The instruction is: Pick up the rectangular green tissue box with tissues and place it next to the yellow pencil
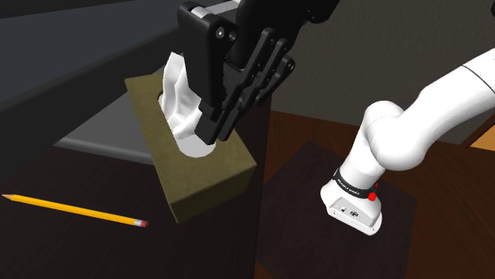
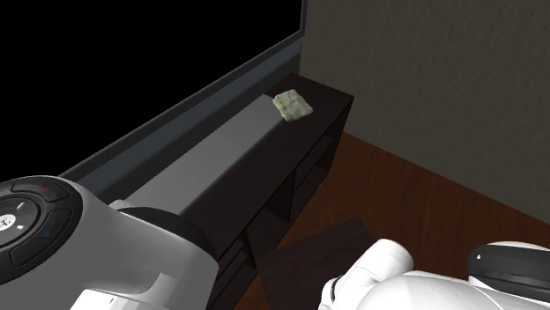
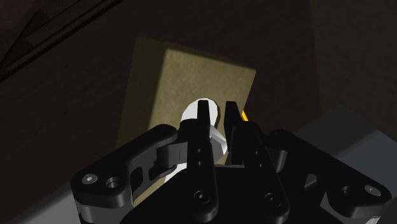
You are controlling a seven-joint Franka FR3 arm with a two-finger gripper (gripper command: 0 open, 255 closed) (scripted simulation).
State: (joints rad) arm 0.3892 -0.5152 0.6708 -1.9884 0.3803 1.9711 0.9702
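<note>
Your worktop [image 1: 79, 250] is a dark, nearly black surface with a grey strip [image 1: 103, 135] along its far side. In the second exterior view a long dark cabinet [image 2: 326, 106] carries the same kind of grey strip [image 2: 220, 150]. It runs beside a black area toward a mottled grey wall [image 2: 423, 79], with brown wooden floor [image 2: 414, 189] below. A small pale-green flat item [image 2: 293, 105] lies near the cabinet's far end.

Your jaws are nearly closed. The fingers [image 3: 203, 124] pinch the white tissue [image 1: 181, 103] that sticks out of the top of the olive-green tissue box [image 1: 210, 170], so you hold the box by that tuft. The box sits tilted in the shoulder view, one corner low over the worktop; you cannot tell whether it touches. The yellow pencil [image 1: 75, 210] lies flat on the worktop toward the shoulder view's left, its pink eraser end near the box but apart from it.
</note>
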